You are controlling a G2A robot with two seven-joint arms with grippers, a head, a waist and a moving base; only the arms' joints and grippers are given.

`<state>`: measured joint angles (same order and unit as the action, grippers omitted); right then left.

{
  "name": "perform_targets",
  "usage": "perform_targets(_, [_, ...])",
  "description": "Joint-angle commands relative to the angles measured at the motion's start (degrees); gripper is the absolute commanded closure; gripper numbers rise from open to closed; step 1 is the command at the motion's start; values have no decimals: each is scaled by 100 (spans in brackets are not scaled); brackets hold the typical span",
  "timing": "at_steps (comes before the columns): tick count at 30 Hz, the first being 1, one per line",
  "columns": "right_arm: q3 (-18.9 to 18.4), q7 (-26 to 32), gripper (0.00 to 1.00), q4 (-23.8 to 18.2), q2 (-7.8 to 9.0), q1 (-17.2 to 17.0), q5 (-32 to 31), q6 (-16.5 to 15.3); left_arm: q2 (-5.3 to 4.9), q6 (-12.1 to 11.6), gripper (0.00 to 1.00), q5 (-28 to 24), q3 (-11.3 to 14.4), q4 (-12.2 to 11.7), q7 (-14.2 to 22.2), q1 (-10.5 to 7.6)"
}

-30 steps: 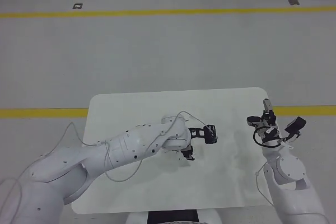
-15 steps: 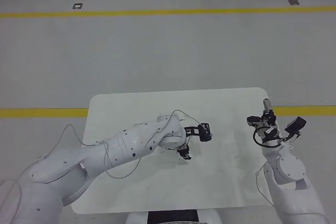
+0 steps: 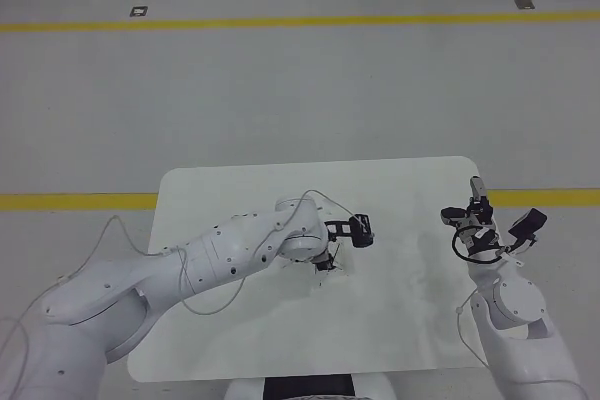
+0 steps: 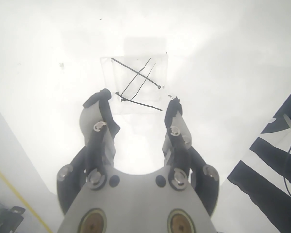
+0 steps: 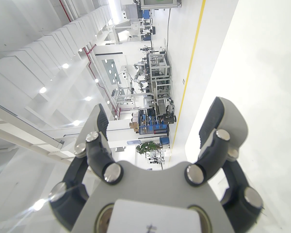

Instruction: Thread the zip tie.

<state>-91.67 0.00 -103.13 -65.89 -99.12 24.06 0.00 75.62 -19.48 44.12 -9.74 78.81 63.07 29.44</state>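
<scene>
Jaws are spread on the left gripper [image 4: 140, 98] above crossed zip ties [image 4: 135, 73]; two may be pinched together. The right gripper [image 5: 158, 106] is likewise spread, empty.

Apparently a large robotics lab or factory hall. The white table [image 3: 230, 190] stands on a grey floor [image 3: 300, 90] with yellow lines [image 3: 280, 21] beyond it. Farther beyond the table are framed machine cells [image 5: 157, 71], red pipes [image 5: 60, 1] and rows of ceiling lights [image 5: 65, 65].
</scene>
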Motion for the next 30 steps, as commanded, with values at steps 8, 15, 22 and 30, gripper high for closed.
perform_targets(8, [0, 0, 0, 0, 0, 0, 0, 0, 151, 0, 81, 278, 0, -183, -86, 105])
perform_targets(15, [0, 0, 0, 0, 0, 0, 0, 0, 387, 0, 89, 640, 0, -648, -339, 299])
perform_targets(22, [0, 0, 0, 0, 0, 0, 0, 0, 662, 0, 85, 671, 0, -1030, -242, 449])
perform_targets(30, [0, 0, 0, 0, 0, 0, 0, 0, 798, 0, 85, 476, 0, -1116, 141, 474])
